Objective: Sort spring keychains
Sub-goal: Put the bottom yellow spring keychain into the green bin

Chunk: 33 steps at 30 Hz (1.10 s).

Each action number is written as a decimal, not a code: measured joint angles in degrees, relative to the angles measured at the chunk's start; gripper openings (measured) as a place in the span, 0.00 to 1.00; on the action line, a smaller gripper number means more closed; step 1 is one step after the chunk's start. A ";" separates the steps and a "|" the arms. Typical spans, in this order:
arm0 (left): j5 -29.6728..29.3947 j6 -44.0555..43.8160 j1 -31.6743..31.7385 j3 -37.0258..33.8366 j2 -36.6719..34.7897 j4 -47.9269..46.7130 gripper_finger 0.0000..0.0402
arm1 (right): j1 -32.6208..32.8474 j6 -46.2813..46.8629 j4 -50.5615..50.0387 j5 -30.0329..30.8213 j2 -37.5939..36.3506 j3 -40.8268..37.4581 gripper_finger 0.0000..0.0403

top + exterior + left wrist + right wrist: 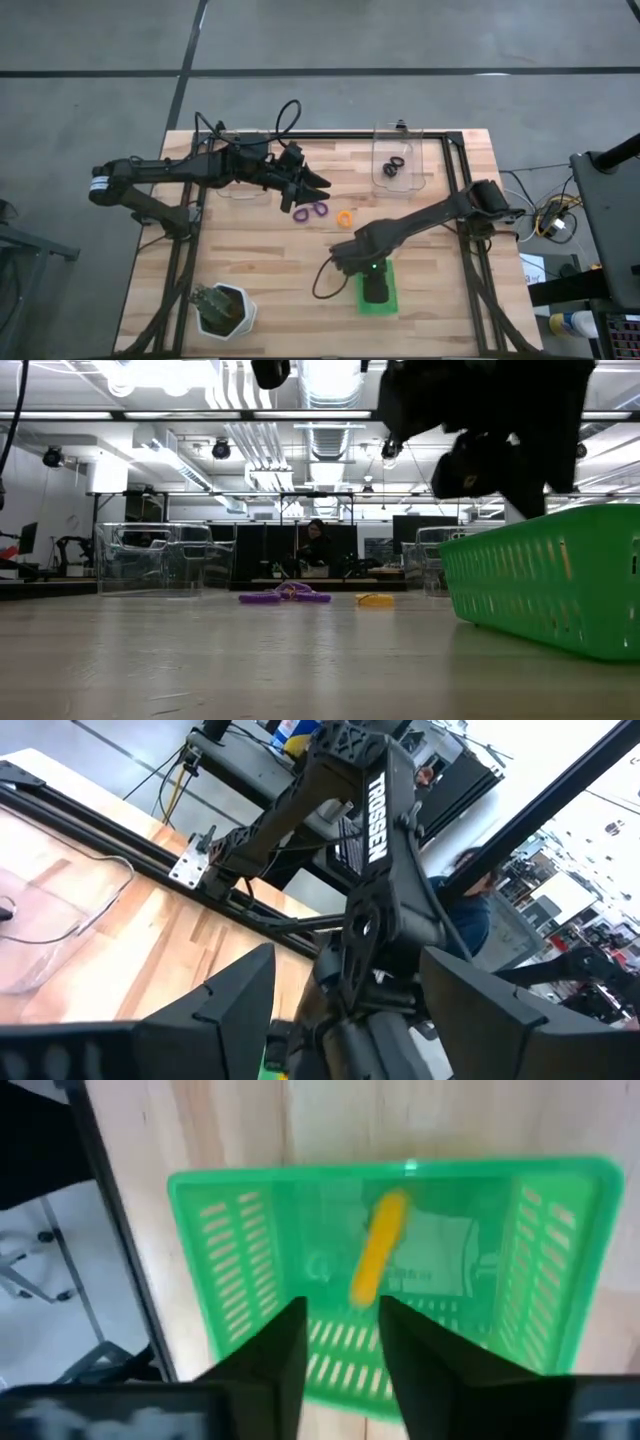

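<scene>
Spring keychains looked light, soft and springy, so a grip across the coil's thin side seemed best. Nearest, an orange-yellow keychain (379, 1247) was inside the green tray (232, 1250), just beyond the right gripper (342, 1342); the fingers stood slightly apart and held nothing. Beyond the tray, another orange keychain (345, 218) and two purple keychains (311, 211) lay on the table. The left gripper (316, 184) hung spread wide and empty near the purple pair. Farthest from the tray, black keychains (393, 166) sat in a clear bin (425, 150).

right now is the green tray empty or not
Not empty: an orange-yellow keychain shows inside the green tray, below the right pincer.
</scene>
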 joint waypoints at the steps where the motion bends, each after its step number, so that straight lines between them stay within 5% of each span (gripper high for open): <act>1: -0.02 0.00 0.00 0.00 0.00 -0.19 0.60 | -0.01 0.12 -0.91 -0.97 -0.43 -0.02 0.34; 10: -0.45 4.18 0.32 -0.22 1.03 -2.77 0.60 | -0.26 6.98 -3.90 -1.17 -12.01 0.15 0.45; 21: 0.03 10.64 0.52 -0.24 10.84 -4.54 0.60 | -0.37 18.89 3.08 19.78 -27.95 0.17 0.43; 33: -0.42 25.36 0.72 -0.17 24.49 -4.15 0.60 | -0.24 21.97 6.08 31.24 -36.49 0.17 0.43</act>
